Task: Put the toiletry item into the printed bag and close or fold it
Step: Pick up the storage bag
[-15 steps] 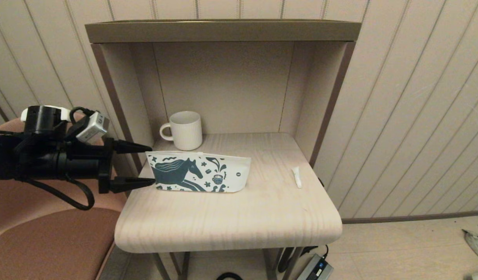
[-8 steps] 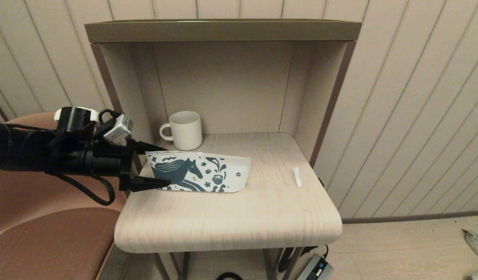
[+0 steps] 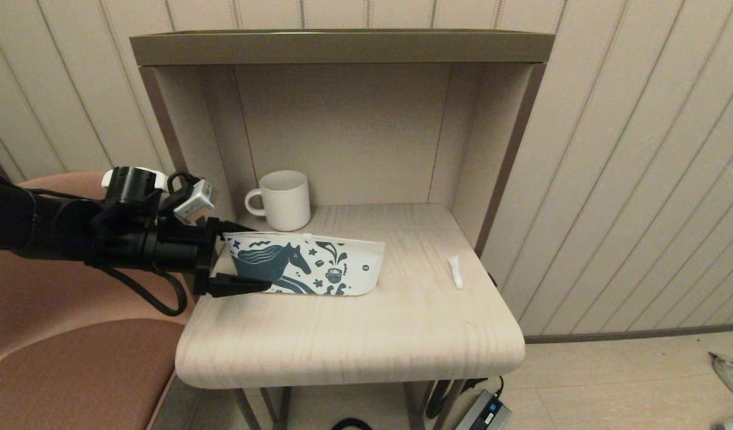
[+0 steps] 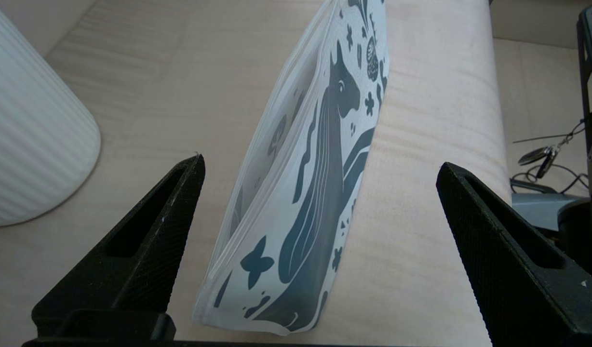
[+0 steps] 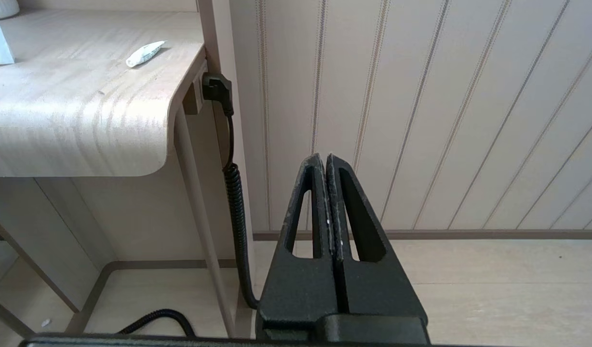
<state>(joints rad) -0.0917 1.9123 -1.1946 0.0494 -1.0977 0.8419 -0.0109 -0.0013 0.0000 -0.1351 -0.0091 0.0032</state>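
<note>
The printed bag (image 3: 319, 266) stands on its edge on the table, white with a dark teal horse; it also shows in the left wrist view (image 4: 301, 193). My left gripper (image 3: 253, 257) is open, with one finger behind and one in front of the bag's left end, touching neither side (image 4: 321, 161). The toiletry item (image 3: 455, 272), a tiny white tube, lies near the table's right edge, apart from the bag, and shows in the right wrist view (image 5: 144, 53). My right gripper (image 5: 326, 156) hangs shut and empty below and right of the table, out of the head view.
A white ribbed mug (image 3: 286, 200) stands behind the bag's left end, close to my left gripper's far finger (image 4: 170, 202). The wooden table (image 3: 354, 334) sits in a walled alcove. A brown chair (image 3: 74, 370) is under my left arm. A coiled cable (image 5: 233, 193) hangs by the table leg.
My left arm has moved right towards the table; its open fingers, earlier short of the bag, now straddle the bag's left end. Bag, tube and mug have not moved.
</note>
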